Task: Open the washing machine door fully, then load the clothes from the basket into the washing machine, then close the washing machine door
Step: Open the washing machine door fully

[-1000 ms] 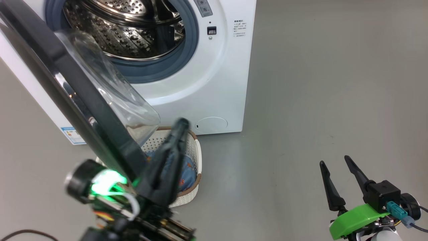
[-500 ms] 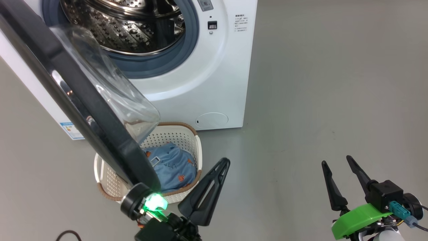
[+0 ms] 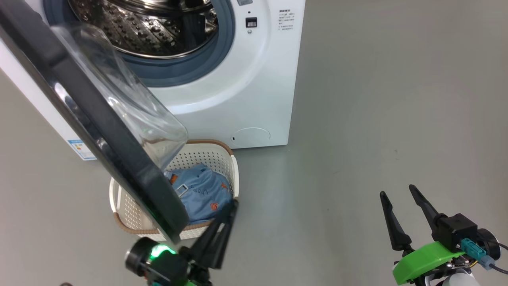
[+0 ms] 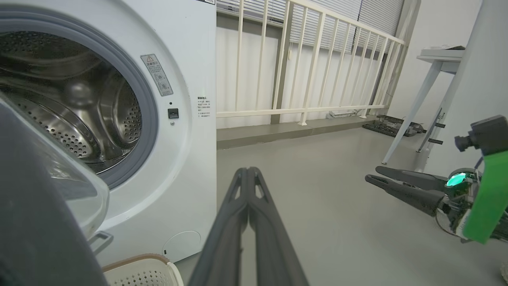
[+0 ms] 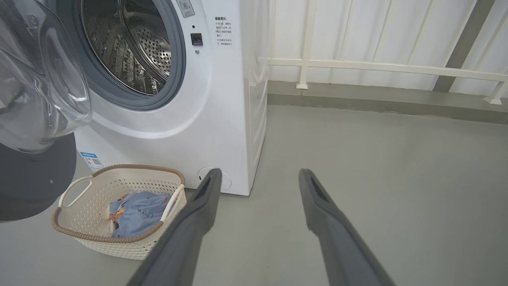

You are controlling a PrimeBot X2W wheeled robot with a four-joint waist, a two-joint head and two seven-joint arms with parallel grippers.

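Blue clothes (image 3: 202, 190) lie in the basket (image 3: 129, 204) on the floor (image 3: 357, 119), just in front of the washing machine (image 3: 246, 87), whose door (image 3: 91, 115) stands open. My left gripper (image 3: 232, 206) has its fingers pressed together beside the basket; my right gripper (image 3: 397, 191) is spread and empty.

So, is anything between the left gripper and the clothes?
Only the basket's rim lies between the shut left gripper and the clothes. The open washing machine door hangs over the basket's left part, beside that path.

Grey floor (image 3: 377, 99), white railing (image 4: 301, 111) w/ blinds (image 4: 329, 6) behind, white table (image 4: 438, 55) at rt.
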